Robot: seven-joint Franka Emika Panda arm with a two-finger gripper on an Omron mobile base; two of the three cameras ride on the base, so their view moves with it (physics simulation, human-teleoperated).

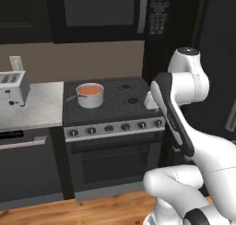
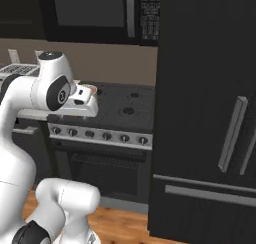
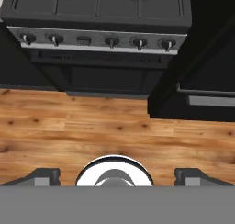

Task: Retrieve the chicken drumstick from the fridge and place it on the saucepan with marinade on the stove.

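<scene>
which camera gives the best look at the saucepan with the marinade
The left base view: the saucepan sits unobstructed on the stove's front left burner, orange liquid visible. In the right base view the arm mostly hides it. The hand view catches the stove front and knobs.

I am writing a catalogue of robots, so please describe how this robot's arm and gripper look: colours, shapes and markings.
The glossy white arm is made of thick rounded segments with dark grey joint rings and a dark round cap on one joint. A black stripe runs along one link. No cables show. The two-finger gripper has small dark grey, blocky finger tips.
</scene>
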